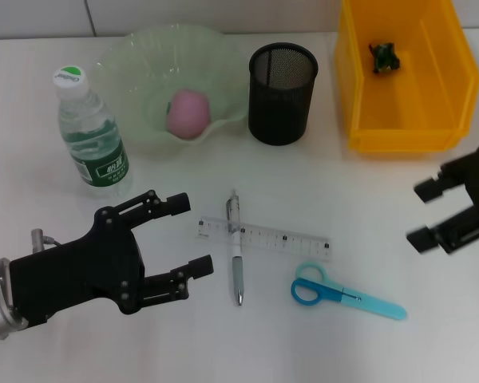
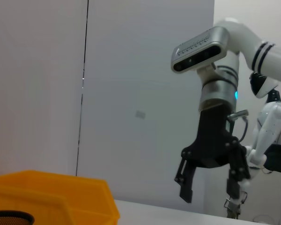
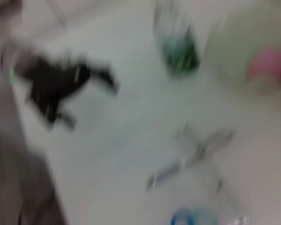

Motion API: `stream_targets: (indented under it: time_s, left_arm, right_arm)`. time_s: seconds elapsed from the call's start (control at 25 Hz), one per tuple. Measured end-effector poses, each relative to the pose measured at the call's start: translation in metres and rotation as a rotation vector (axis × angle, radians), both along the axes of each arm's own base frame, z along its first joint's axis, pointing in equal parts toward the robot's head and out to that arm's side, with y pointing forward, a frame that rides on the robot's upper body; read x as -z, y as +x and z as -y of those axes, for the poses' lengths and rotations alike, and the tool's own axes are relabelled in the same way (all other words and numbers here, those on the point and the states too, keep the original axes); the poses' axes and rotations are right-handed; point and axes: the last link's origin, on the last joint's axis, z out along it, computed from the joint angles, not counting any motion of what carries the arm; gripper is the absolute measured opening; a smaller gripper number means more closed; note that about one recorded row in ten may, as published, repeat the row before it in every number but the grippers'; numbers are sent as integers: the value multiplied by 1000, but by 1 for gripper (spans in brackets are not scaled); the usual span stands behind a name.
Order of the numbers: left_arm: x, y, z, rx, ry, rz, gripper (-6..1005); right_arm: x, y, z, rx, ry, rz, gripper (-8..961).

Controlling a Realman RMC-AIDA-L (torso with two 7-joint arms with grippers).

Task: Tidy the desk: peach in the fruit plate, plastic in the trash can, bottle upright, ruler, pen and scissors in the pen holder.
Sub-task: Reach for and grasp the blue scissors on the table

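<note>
Our left gripper point(image 1: 190, 236) hovers with fingers spread and empty; the pen point(image 1: 236, 257), lying across the ruler point(image 1: 263, 238) on the tabletop point(image 1: 80, 351), sits just beyond the fingertips. Our right gripper point(image 1: 425, 215), fingers open, is near the scissors point(image 1: 343, 293).

A plain white tabletop point(image 1: 104, 351) fills the scene from near to far; along its far edge runs a pale wall point(image 1: 223, 16), split by a thin dark vertical seam at far left; the left wrist view shows that same kind of grey wall panel point(image 2: 145, 93) with a dark vertical seam running down it.
</note>
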Motion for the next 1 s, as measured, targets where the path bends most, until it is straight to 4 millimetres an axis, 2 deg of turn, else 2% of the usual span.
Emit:
stream_targets:
  time_s: [0.04, 0.12, 0.2, 0.24, 0.28, 0.44, 0.48, 0.64, 0.72, 1.0]
  left_arm:
    - [8, -3, 0, -33, -19, -25, 814]
    - [8, -4, 1, -43, -22, -23, 814]
    - [8, -4, 1, -43, -22, -23, 814]
    - [8, -5, 1, -54, -24, -25, 814]
    - [8, -5, 1, -58, -26, -26, 814]
    - [8, -7, 0, -70, -24, -34, 814]
    - [8, -7, 0, -70, -24, -34, 814]
    - [8, -8, 0, -72, -24, -37, 814]
    - [8, -8, 0, -72, -24, -38, 815]
    - [9, -9, -1, -80, -22, -45, 815]
  right_arm:
    - [7, -16, 2, -19, -67, 142, 839]
    - [12, -21, 2, -24, -81, 204, 839]
    - [27, -31, 4, -46, -110, 331, 839]
    - [43, -37, 4, -45, -119, 429, 840]
    - [43, -37, 4, -45, -119, 429, 840]
    - [79, -49, 6, -57, -101, 518, 837]
    - [79, -49, 6, -57, -101, 518, 836]
    - [107, -45, 10, -139, -116, 598, 833]
    - [114, -43, 10, -158, -113, 612, 834]
    - [128, -38, 12, -152, -115, 630, 831]
